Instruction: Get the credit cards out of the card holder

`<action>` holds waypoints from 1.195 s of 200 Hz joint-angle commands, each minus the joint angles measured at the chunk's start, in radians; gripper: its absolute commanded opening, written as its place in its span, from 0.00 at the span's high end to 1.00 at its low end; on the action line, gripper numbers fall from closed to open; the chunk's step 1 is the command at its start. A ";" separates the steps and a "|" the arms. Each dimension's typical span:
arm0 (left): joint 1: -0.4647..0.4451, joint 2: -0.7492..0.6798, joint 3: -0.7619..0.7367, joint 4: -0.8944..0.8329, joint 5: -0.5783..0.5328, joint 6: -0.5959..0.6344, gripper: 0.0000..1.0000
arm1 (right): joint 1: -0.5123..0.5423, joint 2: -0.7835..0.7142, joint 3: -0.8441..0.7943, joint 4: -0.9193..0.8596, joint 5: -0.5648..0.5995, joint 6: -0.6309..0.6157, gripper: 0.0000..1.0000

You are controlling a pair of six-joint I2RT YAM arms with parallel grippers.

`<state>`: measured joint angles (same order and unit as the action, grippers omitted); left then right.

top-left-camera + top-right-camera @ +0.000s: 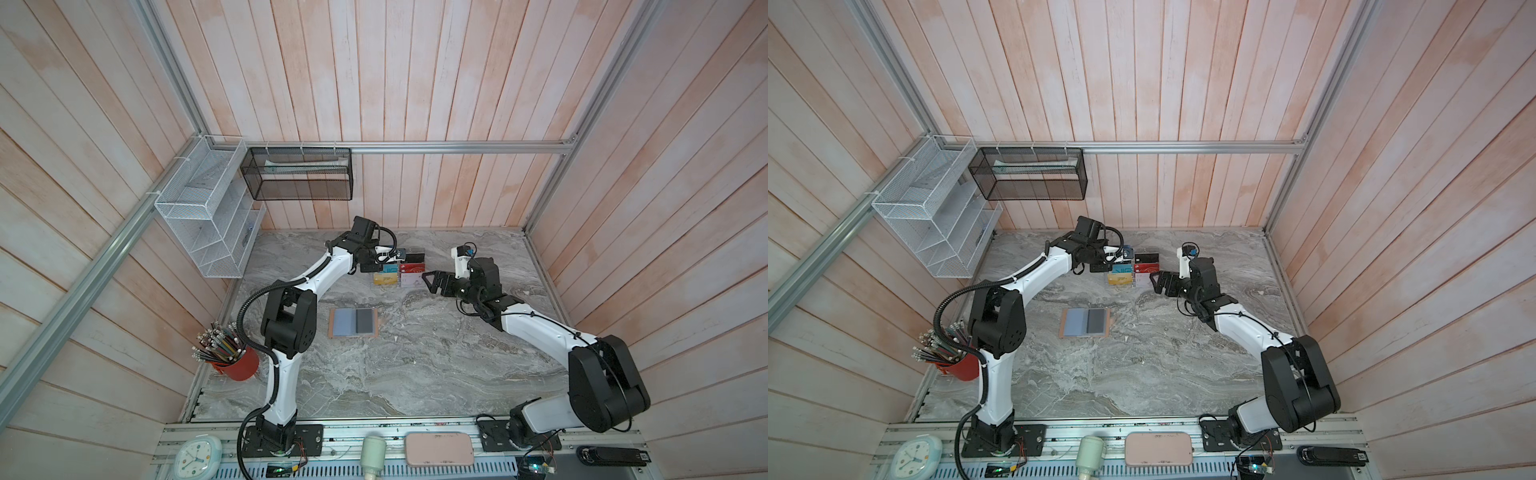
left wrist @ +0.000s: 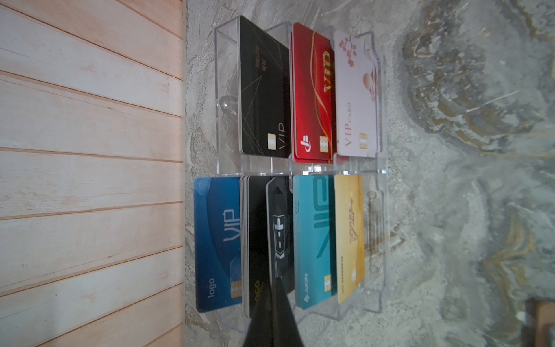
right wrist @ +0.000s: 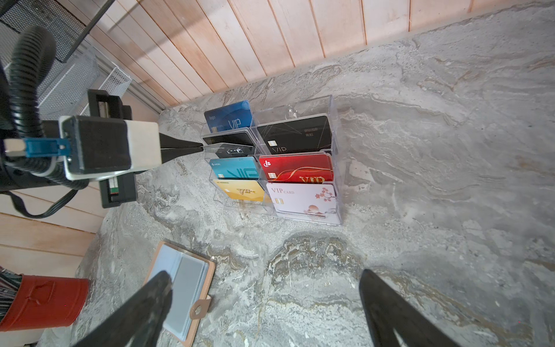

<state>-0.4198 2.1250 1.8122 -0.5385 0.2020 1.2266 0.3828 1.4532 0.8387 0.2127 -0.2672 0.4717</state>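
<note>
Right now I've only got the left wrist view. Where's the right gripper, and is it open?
Observer: Open and empty. The right gripper sits just right of the clear acrylic tiered card rack in both top views.
Operator: Wallet state?
Observer: The tan-pink leather-look card holder lies open and flat, mid-way across the grey marble-look table, apart from the rack. No gripper touches it.
Operator: My card seated?
Observer: Cannot tell. In the right wrist view the shut left gripper holds the black card with white markings tilted flatter than the black card stack beside it.
</note>
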 commanded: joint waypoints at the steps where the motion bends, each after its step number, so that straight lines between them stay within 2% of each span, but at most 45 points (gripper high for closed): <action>1: -0.002 0.036 0.028 0.006 -0.001 0.025 1.00 | -0.005 0.003 0.012 0.020 -0.012 0.006 0.02; 194: -0.016 0.041 -0.001 0.085 -0.050 0.062 1.00 | -0.005 -0.003 0.008 0.024 -0.024 0.010 0.02; 239: -0.017 0.041 -0.001 0.089 -0.049 0.056 0.95 | -0.005 -0.002 0.008 0.026 -0.026 0.011 0.02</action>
<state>-0.4324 2.1525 1.8122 -0.4721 0.1516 1.2755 0.3824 1.4597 0.8387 0.2176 -0.2802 0.4786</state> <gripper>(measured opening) 0.046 0.981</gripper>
